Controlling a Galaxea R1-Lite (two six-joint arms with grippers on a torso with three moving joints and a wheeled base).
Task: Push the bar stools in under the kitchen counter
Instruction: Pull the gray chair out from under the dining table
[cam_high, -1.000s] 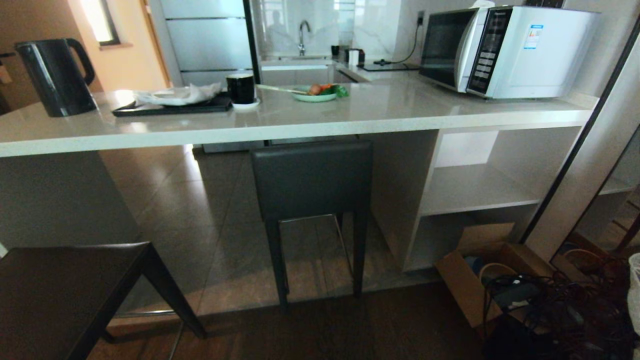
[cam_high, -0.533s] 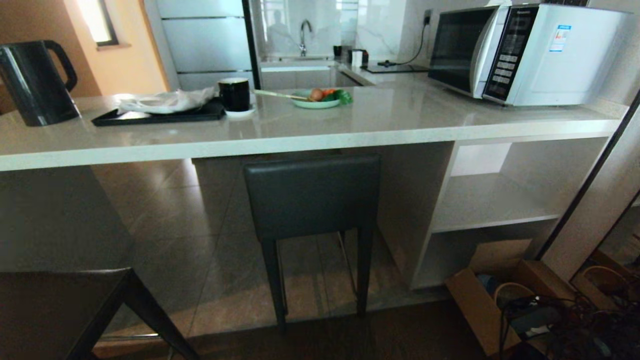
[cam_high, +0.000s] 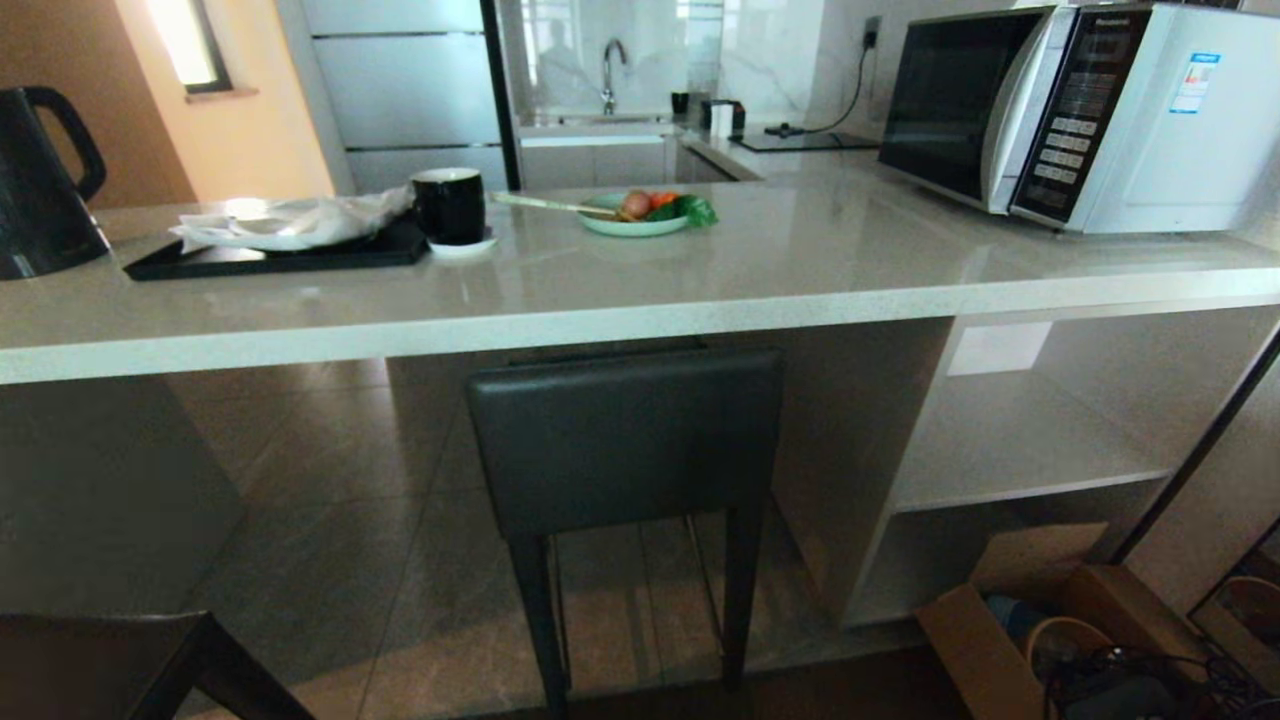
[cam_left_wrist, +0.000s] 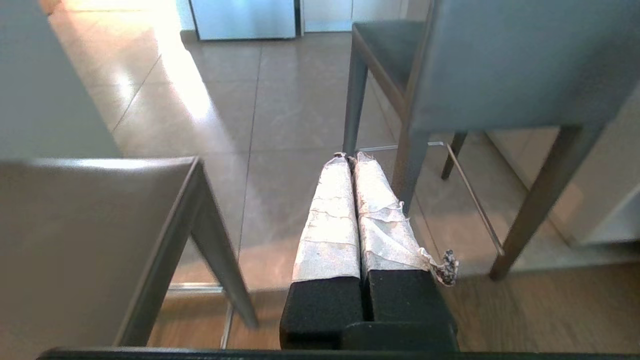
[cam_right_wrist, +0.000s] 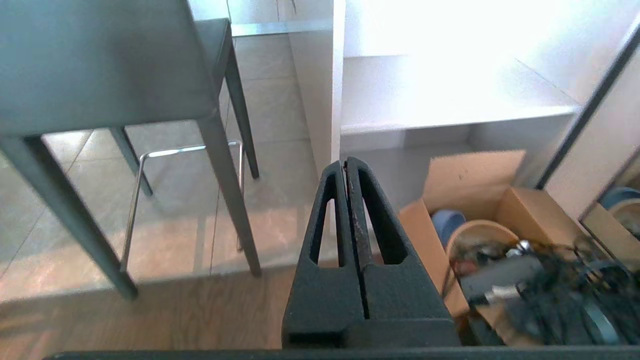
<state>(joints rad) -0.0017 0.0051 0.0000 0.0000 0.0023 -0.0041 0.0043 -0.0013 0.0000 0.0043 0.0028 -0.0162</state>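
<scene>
One bar stool (cam_high: 625, 440) is standing straight ahead with its dark padded backrest facing the robot, its seat sitting partly beneath the thick edge of the pale stone worktop (cam_high: 600, 320) and its rear legs standing just outside that edge; the second stool (cam_high: 120, 665) is showing only a corner of its seat at the lower left, well out from the worktop; both are looking stiff and fairly heavy on slim legs, so they are likely sliding rather than tipping only if pushed low, flat against the backrest or the seat's rear edge; the leather-like covering is probably giving a little and offering fair grip, while the tiled floor is looking smooth; the left claw (cam_left_wrist: 350, 157), wrapped in pale tape, is pressed fully together and holding nothing; the right claw (cam_right_wrist: 346, 164) is likewise closed tight and empty, hanging near the stool's leg.
</scene>
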